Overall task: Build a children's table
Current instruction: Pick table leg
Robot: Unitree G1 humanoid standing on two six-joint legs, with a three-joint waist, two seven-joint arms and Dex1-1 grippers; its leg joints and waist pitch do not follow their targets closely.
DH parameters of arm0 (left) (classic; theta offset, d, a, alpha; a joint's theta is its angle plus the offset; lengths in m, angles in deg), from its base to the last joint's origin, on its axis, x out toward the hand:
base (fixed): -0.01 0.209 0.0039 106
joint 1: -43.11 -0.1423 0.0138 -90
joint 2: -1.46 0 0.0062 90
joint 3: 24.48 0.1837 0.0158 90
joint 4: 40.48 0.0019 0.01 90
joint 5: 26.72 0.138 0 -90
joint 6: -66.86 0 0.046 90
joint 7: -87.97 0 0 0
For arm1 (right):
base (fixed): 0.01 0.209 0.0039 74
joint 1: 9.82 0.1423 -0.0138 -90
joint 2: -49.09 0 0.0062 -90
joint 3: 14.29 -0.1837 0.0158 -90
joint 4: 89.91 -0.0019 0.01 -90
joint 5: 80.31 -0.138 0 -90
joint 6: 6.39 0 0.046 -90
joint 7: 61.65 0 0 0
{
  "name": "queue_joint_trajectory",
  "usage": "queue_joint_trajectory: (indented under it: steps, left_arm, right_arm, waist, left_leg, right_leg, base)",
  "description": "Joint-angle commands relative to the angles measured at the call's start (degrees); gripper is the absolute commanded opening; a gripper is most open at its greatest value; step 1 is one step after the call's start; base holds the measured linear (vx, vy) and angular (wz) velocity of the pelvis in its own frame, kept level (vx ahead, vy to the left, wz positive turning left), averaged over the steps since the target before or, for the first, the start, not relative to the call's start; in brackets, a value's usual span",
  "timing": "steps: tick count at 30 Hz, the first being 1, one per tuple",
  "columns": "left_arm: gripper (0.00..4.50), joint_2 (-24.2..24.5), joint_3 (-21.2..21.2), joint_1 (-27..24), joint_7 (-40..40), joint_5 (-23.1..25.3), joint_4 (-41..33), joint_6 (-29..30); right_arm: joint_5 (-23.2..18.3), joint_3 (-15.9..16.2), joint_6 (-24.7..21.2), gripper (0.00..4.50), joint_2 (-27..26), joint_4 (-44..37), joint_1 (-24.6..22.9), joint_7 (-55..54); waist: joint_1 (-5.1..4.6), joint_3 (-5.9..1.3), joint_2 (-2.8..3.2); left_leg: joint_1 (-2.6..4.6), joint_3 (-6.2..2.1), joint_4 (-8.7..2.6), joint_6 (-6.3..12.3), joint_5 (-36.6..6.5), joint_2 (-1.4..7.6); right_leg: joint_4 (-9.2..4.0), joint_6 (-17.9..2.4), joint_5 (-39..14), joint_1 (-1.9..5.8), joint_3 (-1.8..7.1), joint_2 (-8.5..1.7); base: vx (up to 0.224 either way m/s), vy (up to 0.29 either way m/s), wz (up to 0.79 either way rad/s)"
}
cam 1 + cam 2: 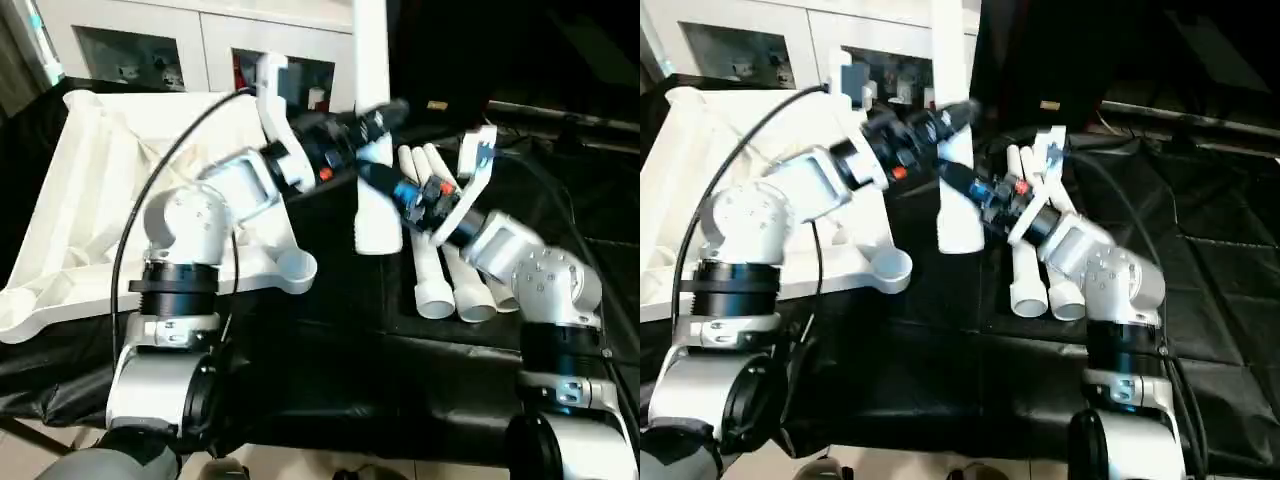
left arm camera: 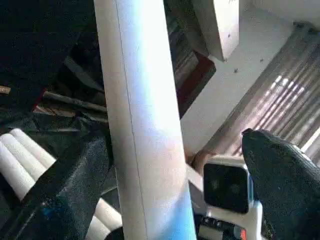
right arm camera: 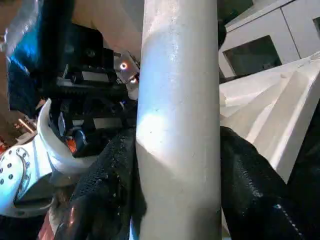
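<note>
The tabletop (image 1: 80, 190) lies upside down on the left, ribbed underside up, with a round corner socket (image 1: 296, 266) near the middle. One white leg (image 1: 372, 60) stands upright over the black cloth, wide end down. My right gripper (image 1: 378, 183) is shut on its lower part; in the right wrist view both fingers (image 3: 107, 192) press the leg (image 3: 180, 125). My left gripper (image 1: 388, 113) is open around the same leg higher up. In the left wrist view one finger (image 2: 285, 175) stands well away from the leg (image 2: 145, 125). Three more legs (image 1: 450, 285) lie side by side on the right.
A white cabinet with glass doors (image 1: 200, 45) stands behind the tabletop. Black cloth (image 1: 360, 350) covers the work surface, with cables and dark gear (image 1: 560, 125) at the back right. A black cable (image 1: 170, 160) loops over my left arm.
</note>
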Motion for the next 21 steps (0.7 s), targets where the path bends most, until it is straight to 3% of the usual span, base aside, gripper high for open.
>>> queue_joint_trajectory:
  steps: [1,3,6,11,12,16,21]
  left_arm:
    - [4.50,-0.86,-0.74,1.19,0.91,-2.23,-1.35,1.45]
    - [4.50,-0.95,-1.17,1.23,1.06,-2.89,-1.58,1.92]
    - [4.16,-0.64,-1.26,0.97,0.84,-3.86,-2.63,3.23]
    - [3.68,-0.39,1.48,0.19,3.87,0.26,-3.00,2.87]
    - [3.64,-0.63,1.51,0.21,4.62,0.64,-2.86,2.64]
    - [3.25,-2.93,-1.20,1.08,10.22,0.24,-1.55,1.61]
    - [2.85,-4.56,-4.00,1.90,14.83,-0.03,-1.02,0.45]
  right_arm:
    - [-1.19,0.09,-0.64,1.88,0.94,-2.58,-0.26,0.57]
    - [-1.23,0.17,-0.80,1.88,0.98,-2.76,-0.34,0.62]
    - [-1.13,1.13,-0.72,1.88,1.28,-3.21,-0.52,0.81]
    - [5.00,6.37,2.71,1.88,2.18,-4.63,-0.42,-1.15]
    - [5.98,7.15,3.46,1.88,2.13,-5.07,-0.40,-1.65]
    - [11.74,10.79,7.27,1.88,1.60,-5.56,0.20,-6.10]
    - [15.68,13.32,10.12,1.88,1.48,-5.53,0.49,-8.73]
  waist:
    - [0.22,-4.14,-0.03]
    - [0.19,-4.17,0.03]
    - [0.18,-4.19,-0.06]
    - [0.11,-4.16,0.02]
    - [0.09,-4.19,0.27]
    - [0.03,-4.27,0.44]
    - [-0.11,-4.28,0.38]
  left_leg:
    - [-0.11,0.05,-3.81,0.13,-3.64,0.40]
    - [-0.12,0.00,-3.85,0.24,-3.14,0.44]
    - [-0.14,0.02,-3.83,0.42,-2.94,0.49]
    - [-0.15,-0.02,-3.90,0.18,-2.44,0.65]
    - [-0.11,-0.04,-3.90,0.11,-2.16,0.68]
    - [-0.24,-0.10,-3.88,-0.38,-1.82,0.68]
    - [-0.17,-0.11,-3.90,-0.29,-1.93,0.65]
  right_leg:
    - [-4.93,-9.09,-9.77,4.05,2.08,-4.66]
    - [-4.77,-9.24,-8.77,4.01,2.05,-4.63]
    - [-4.75,-9.33,-8.48,4.04,2.05,-4.74]
    - [-4.79,-8.61,-8.10,3.95,2.05,-4.79]
    - [-4.77,-8.75,-7.35,3.88,2.04,-4.78]
    - [-4.51,-9.41,-4.97,4.08,2.04,-4.83]
    - [-4.48,-10.12,-2.68,4.17,1.99,-4.71]
  base:
    - [0.000,0.000,0.00]
    - [0.000,0.000,0.00]
    - [0.000,0.000,0.00]
    - [0.000,0.000,0.00]
    - [0.000,0.000,0.00]
    - [0.000,0.000,0.00]
    - [0.000,0.000,0.00]
